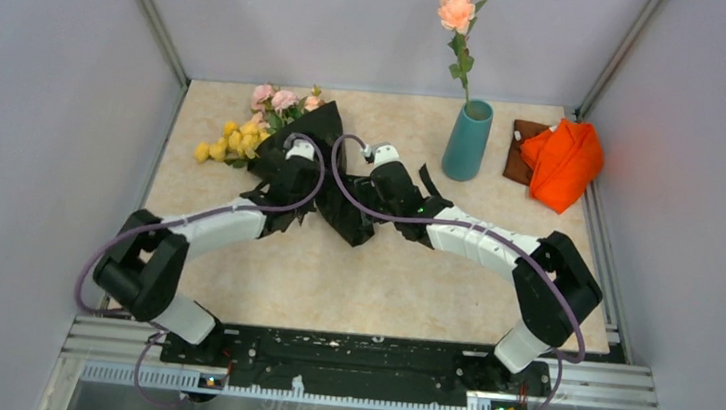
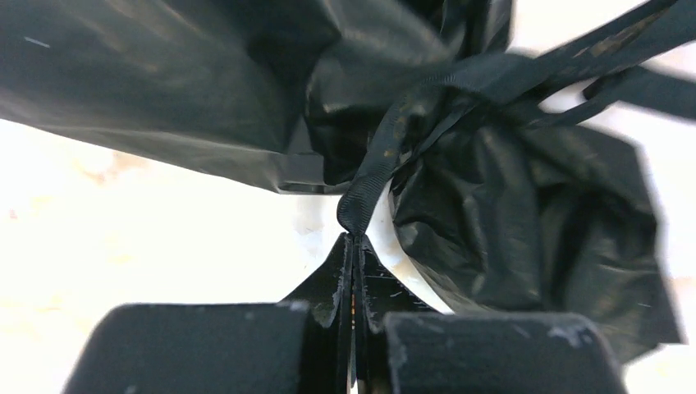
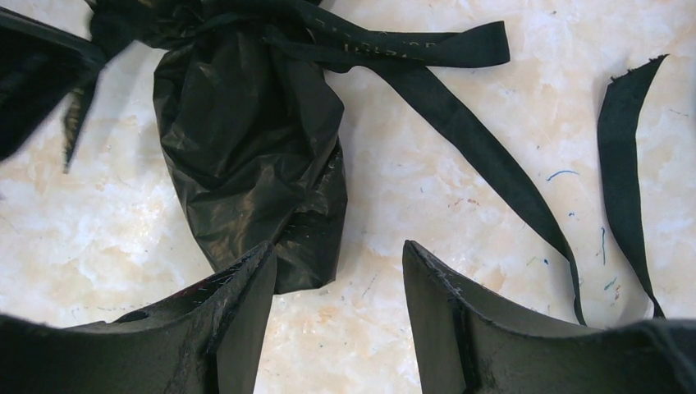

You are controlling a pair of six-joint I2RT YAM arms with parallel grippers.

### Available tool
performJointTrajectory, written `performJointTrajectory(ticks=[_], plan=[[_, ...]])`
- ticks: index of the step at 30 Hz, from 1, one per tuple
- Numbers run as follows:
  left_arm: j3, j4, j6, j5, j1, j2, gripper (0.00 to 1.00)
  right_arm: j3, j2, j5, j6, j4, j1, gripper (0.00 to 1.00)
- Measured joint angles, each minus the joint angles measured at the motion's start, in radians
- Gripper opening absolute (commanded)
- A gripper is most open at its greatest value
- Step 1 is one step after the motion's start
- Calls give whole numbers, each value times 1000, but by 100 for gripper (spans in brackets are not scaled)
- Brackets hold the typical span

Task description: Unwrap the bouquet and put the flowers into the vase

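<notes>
Between left fingers (image 2: 331, 286), bouquet ribbon (image 2: 371, 182), apparently pinched

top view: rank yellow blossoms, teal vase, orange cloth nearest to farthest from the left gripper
From the left gripper, shut on the black ribbon:
1. yellow blossoms, close on its left.
2. vase, off to its right, toward the back.
3. orange cloth, farthest, by the right edge of the table.

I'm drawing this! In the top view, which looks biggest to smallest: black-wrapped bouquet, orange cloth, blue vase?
1. Glossy black-wrapped bouquet of pink and yellow flowers
2. Crumpled orange cloth
3. Slim teal ceramic vase
</notes>
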Motion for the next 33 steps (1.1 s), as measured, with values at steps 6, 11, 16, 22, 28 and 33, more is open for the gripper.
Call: performJointTrajectory(ticks=[6, 11, 16, 22, 28, 33], plan=[[-16, -43, -35, -3, 0, -256, 0, 0, 0, -8, 0, 0, 2, 58], [-38, -120, -90, -35, -11, -407, 0, 0, 0, -13, 0, 0, 10, 58], [-55, -225, -139, -84, -30, -571, 0, 0, -1, -21, 2, 0, 18, 58], [-5, -328, -180, -146, -36, -723, 0, 0, -14, -22, 5, -1, 29, 58], [137, -418, -183, -242, -36, -809, 0, 0, -31, -20, 12, -1, 35, 58], [251, -443, -175, -283, -36, -856, 0, 0, -31, -17, 12, -4, 35, 58]])
